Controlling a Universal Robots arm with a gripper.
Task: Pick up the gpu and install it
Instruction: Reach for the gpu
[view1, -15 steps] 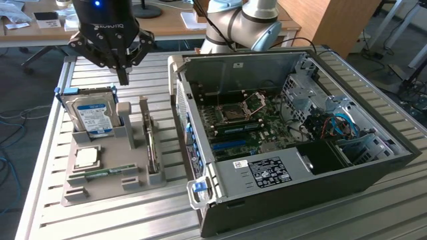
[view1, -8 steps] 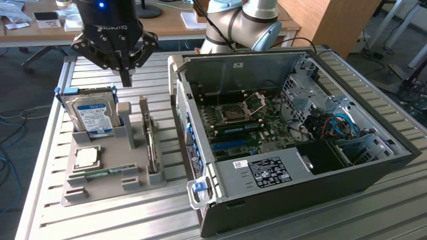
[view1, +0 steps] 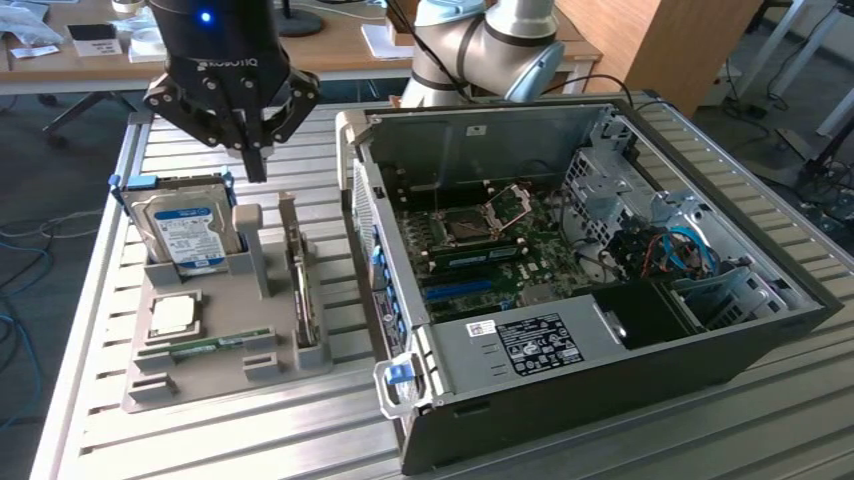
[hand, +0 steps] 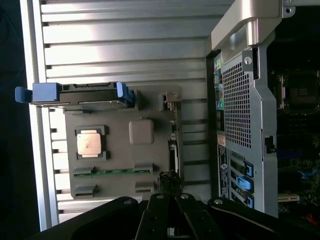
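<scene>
Gpu (view1: 304, 292): upright in our grey tray (view1: 200, 383), apart from the gripper (view1: 254, 172).
Fingers (view1: 251, 150): pressed together, empty.
Table (view1: 240, 432): metal slats; desks (view1: 334, 45) behind.

Soft, even light outside; hard contrast at the wrist.
In the exterior view, diffuse light spreads evenly over the ribbed silver aluminium table (view1: 267, 440), and the open black computer case (view1: 601, 400) lies shaded at lower right. In the wrist view, the table slats (hand: 125, 30) glare white and the case interior (hand: 300, 125) sinks near black.
</scene>
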